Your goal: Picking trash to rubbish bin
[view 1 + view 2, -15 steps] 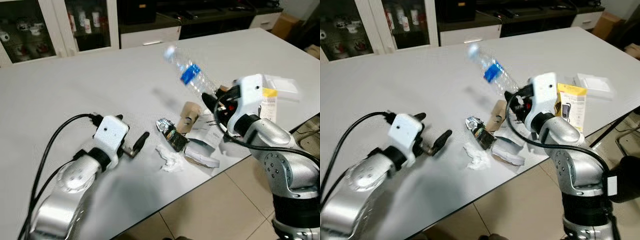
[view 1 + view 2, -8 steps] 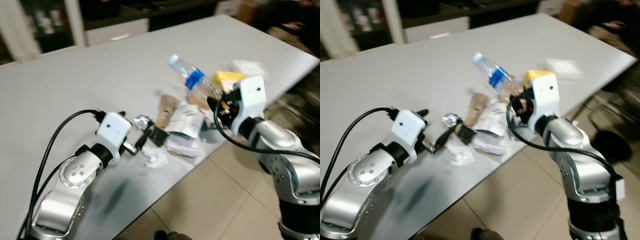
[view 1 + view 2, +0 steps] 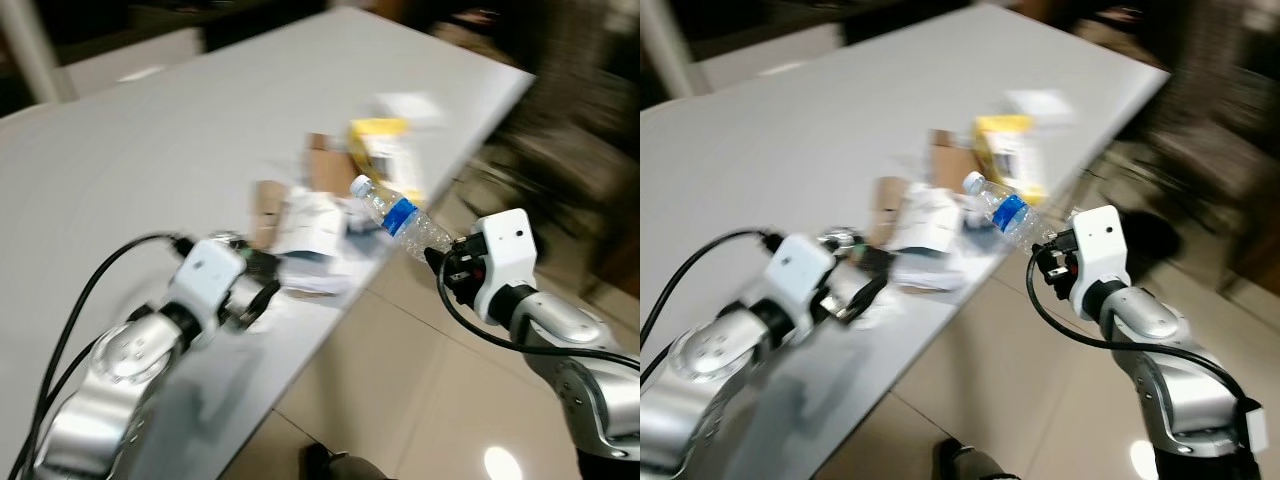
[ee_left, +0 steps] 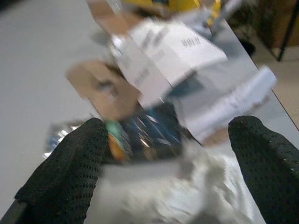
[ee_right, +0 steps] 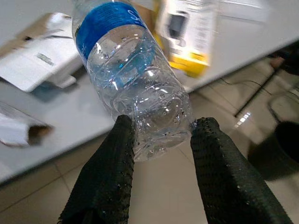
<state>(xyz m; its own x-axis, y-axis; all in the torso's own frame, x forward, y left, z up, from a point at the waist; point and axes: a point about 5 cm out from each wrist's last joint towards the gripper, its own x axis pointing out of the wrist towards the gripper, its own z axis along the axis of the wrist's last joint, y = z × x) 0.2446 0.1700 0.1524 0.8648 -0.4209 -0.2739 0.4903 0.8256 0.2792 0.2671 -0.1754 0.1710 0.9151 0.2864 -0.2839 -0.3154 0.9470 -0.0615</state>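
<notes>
From the head views, your right gripper (image 3: 447, 262) carries the clear plastic bottle with a blue label (image 3: 398, 216) off the grey bench (image 3: 150, 140). Its wrist view shows the bottle's base clamped between both fingers. Left gripper (image 4: 168, 172) gapes wide over the crumpled wrappers (image 4: 154, 135). Next, reach the bin.

Clear plastic bottle (image 5: 135, 95) with blue label, tilted, its base pinched between black fingers (image 5: 105, 186).

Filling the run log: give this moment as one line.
right gripper: shut on plastic bottle, off table edge | left gripper: open over trash pile | bin: on floor at right
</notes>
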